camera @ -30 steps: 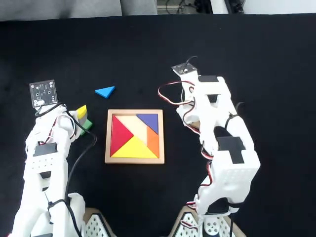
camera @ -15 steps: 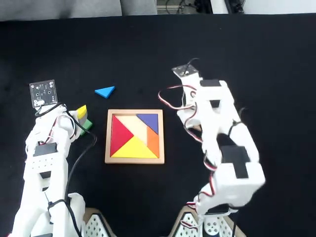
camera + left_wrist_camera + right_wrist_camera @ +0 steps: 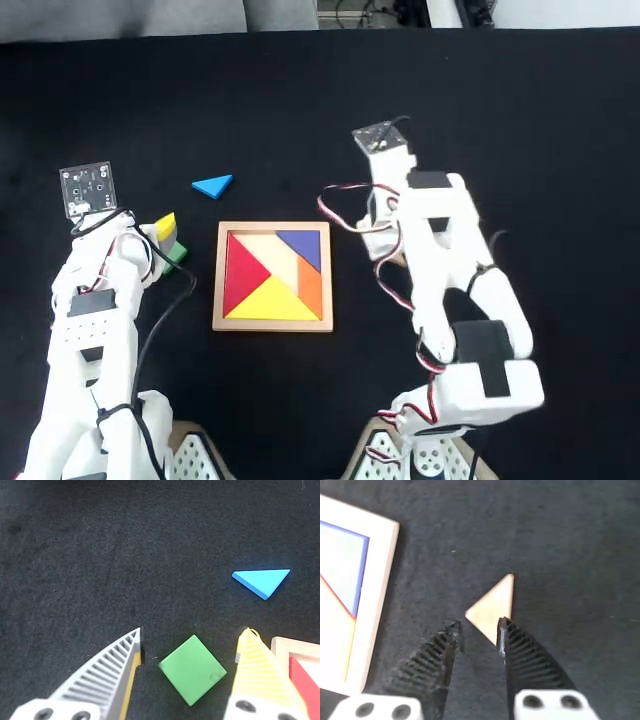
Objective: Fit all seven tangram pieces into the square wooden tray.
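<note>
The square wooden tray [image 3: 272, 325] holds red, yellow, orange and blue pieces. In the left wrist view a green square [image 3: 192, 669] lies on the cloth between the spread fingers of my left gripper [image 3: 192, 630], which is open and not touching it. A blue triangle [image 3: 262, 580] lies farther out, also seen loose above the tray's left corner [image 3: 213, 185]. My right gripper [image 3: 479, 623] is open just right of the tray [image 3: 375, 595]. A pale wooden triangle [image 3: 492, 605] lies at its fingertips, one black finger [image 3: 520, 650] over the triangle's edge.
Black cloth covers the whole table. The left arm [image 3: 95, 300] stands left of the tray and the right arm [image 3: 440, 250] right of it. A corner of the tray [image 3: 295, 650] sits close beside the left gripper's yellow finger [image 3: 257, 675].
The right arm has swung its elbow back and to the right, and its wrist has shifted slightly away from the tray. The left arm and all the pieces have stayed put.
</note>
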`<state>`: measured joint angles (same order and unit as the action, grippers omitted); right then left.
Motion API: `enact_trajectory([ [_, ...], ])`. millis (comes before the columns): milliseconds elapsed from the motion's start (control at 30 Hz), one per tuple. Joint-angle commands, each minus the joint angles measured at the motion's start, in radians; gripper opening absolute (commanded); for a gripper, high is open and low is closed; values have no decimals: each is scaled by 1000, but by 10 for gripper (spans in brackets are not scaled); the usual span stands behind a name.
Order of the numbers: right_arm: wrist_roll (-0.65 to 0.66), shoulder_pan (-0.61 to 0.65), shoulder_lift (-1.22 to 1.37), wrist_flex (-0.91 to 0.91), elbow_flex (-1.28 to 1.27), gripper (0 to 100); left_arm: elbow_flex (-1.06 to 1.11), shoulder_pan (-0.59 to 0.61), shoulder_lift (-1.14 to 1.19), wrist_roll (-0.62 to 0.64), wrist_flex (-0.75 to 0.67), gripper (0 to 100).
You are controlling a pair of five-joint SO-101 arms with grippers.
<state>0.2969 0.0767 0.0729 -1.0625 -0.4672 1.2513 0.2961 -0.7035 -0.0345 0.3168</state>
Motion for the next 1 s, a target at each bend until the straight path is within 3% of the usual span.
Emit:
enact_trajectory([
  [0, -5, 18, 54, 11, 76, 185, -10, 1, 0, 5, -21, 300],
  [133, -9, -8, 125, -44, 151, 284, -10, 1, 0, 5, -21, 300],
  [967, -2, 3, 196, -57, 194, 261, -10, -1, 0, 5, -21, 300],
])
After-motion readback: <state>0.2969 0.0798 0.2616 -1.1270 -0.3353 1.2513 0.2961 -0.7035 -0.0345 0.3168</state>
